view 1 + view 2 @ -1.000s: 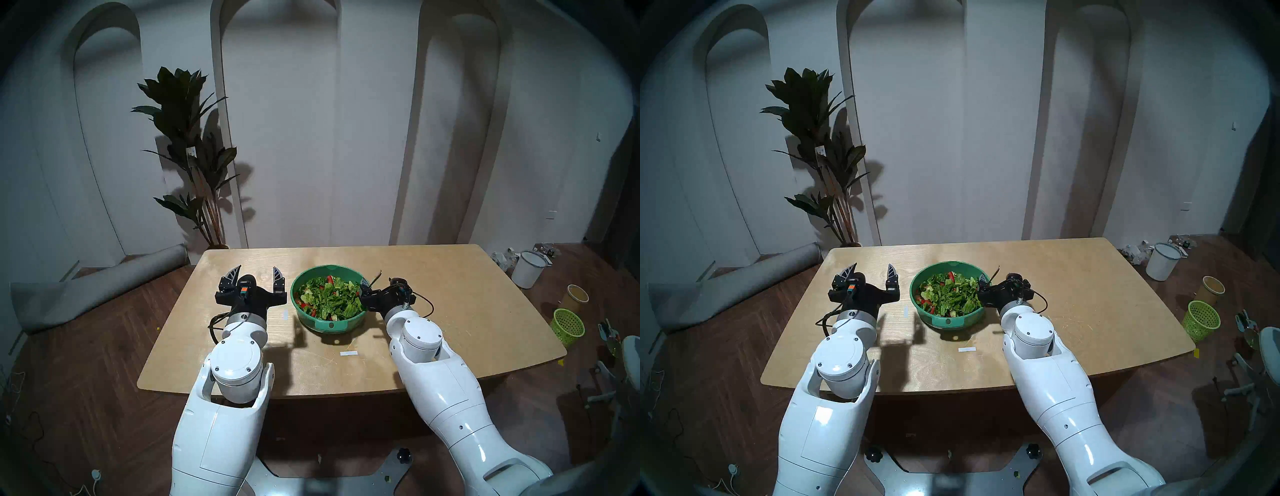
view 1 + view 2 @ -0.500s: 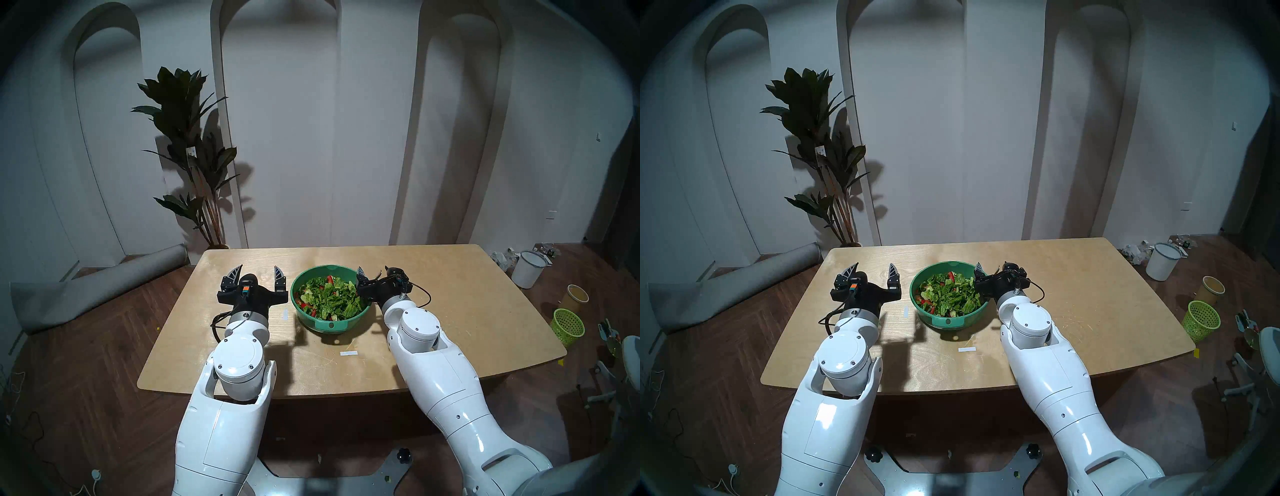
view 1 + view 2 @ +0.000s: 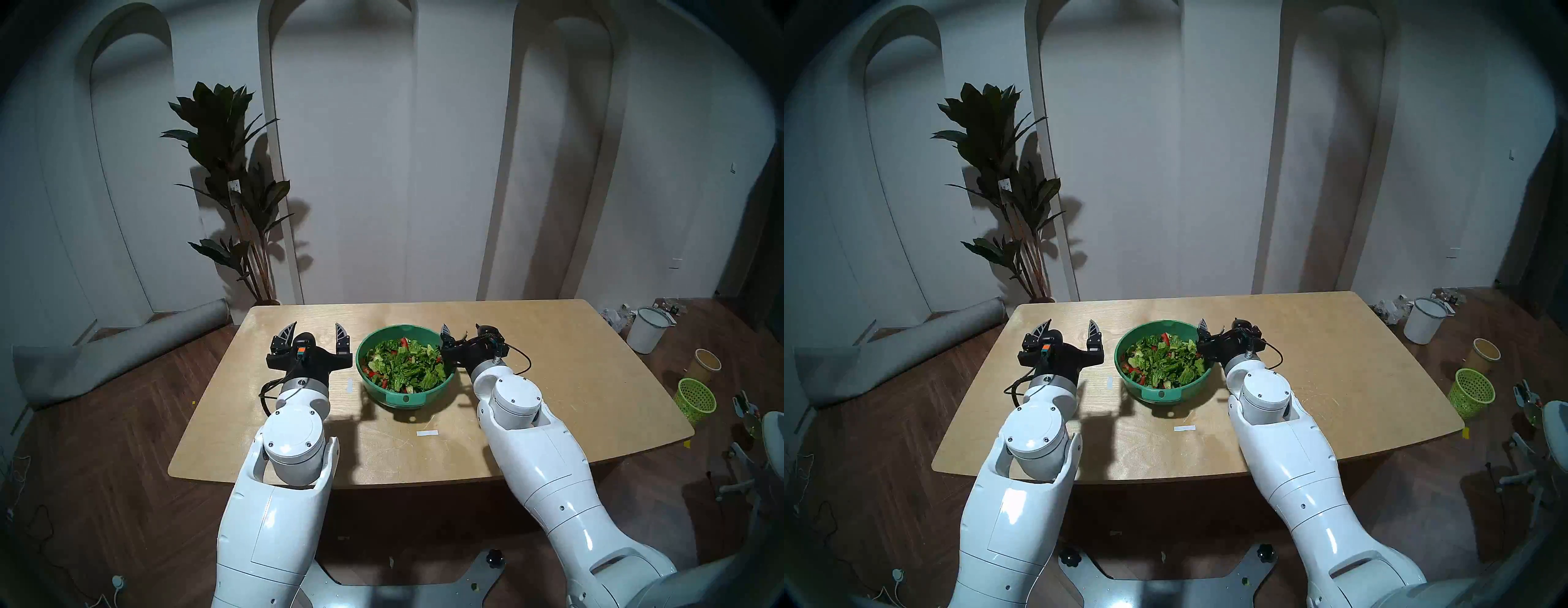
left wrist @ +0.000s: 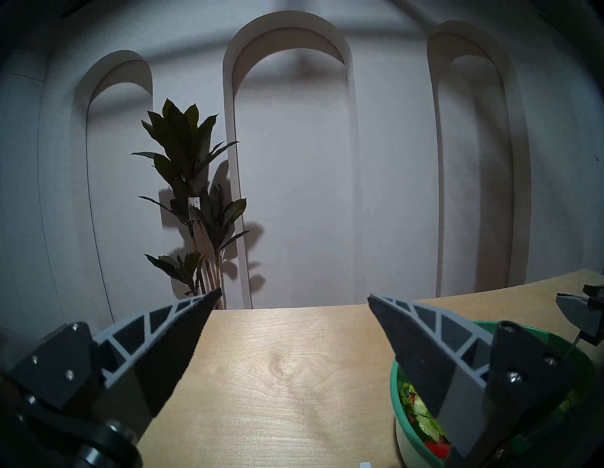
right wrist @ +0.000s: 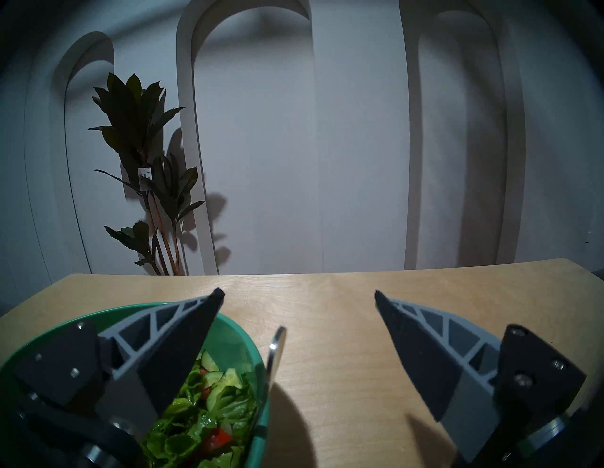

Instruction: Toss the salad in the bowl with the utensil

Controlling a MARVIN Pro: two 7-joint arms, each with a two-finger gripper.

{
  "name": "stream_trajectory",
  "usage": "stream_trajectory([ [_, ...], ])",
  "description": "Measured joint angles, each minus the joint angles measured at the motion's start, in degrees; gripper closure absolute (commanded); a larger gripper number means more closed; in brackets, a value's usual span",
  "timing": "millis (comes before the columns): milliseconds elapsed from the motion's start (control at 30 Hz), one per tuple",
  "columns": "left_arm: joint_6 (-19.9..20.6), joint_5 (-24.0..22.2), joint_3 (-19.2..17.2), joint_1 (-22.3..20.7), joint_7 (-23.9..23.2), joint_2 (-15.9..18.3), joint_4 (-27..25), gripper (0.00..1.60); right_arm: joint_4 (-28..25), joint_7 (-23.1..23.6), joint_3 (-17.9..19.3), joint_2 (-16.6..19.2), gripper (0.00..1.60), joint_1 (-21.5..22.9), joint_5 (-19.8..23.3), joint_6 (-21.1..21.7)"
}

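Observation:
The teal-green bowl stands mid-table, full of salad of chopped lettuce with red pieces. The metal spoon leans against the bowl's right rim, its handle sticking up. My right gripper is open at the bowl's right edge. In the right wrist view the spoon handle stands between its fingers, nearer the left one and touching neither. My left gripper is open and empty just left of the bowl, above the table.
The wooden table carries two small white tape strips. On the floor to the right are a white bucket, a yellow cup and a lime mesh basket. A plant and a rolled mat are at the back left.
My right gripper has lifted and turned upward from the bowl's right rim and shifted slightly back. My left arm has crept slightly forward. The bowl has not moved.

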Motion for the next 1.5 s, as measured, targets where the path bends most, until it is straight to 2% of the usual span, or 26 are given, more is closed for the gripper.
stream_trajectory([
  [67,-0.03,0.00,-0.10,-0.11,0.00,-0.01,0.09,0.00,-0.32,-0.32,0.08,-0.08,0.00,-0.17,-0.01,0.10],
  [100,-0.05,0.00,-0.16,-0.19,-0.01,-0.02,0.13,0.00,-0.63,-0.56,0.14,-0.16,0.07,-0.38,-0.02,0.21],
  [133,-0.07,-0.01,-0.22,-0.26,-0.02,-0.03,0.17,0.00,-0.93,-0.76,0.17,-0.21,0.22,-0.64,-0.02,0.33],
  [167,-0.07,-0.02,-0.26,-0.30,-0.03,-0.04,0.20,0.00,-1.08,-0.86,0.19,-0.24,0.81,-0.81,-0.02,0.41],
  [300,-0.10,-0.05,-0.48,-0.43,-0.11,-0.05,0.27,0.00,-1.76,-1.42,0.23,-0.42,0.91,-1.83,0.09,0.98],
  [400,-0.15,-0.10,-0.71,-0.46,-0.17,-0.05,0.27,0.00,-2.11,-1.65,0.22,-0.61,0.90,-2.34,0.25,1.18],
  [433,-0.17,-0.13,-0.82,-0.47,-0.20,-0.05,0.27,0.00,-2.25,-1.74,0.22,-0.68,1.15,-2.48,0.31,1.22],
  [467,-0.20,-0.16,-0.95,-0.47,-0.22,-0.05,0.27,0.00,-2.35,-1.82,0.22,-0.73,1.49,-2.58,0.37,1.24],
  [500,-0.24,-0.20,-1.12,-0.48,-0.23,-0.05,0.27,0.00,-2.45,-1.91,0.22,-0.79,1.60,-2.67,0.42,1.25],
  [900,-0.56,-0.71,-2.85,-0.77,-0.33,0.13,0.27,0.00,-2.71,-2.69,0.22,-1.51,1.60,-2.77,0.77,0.39],
  [1500,-1.83,-1.66,-3.23,-0.76,-1.53,0.33,0.36,0.00,-3.87,-2.84,0.92,-1.85,1.60,-3.68,2.48,-2.31],
])
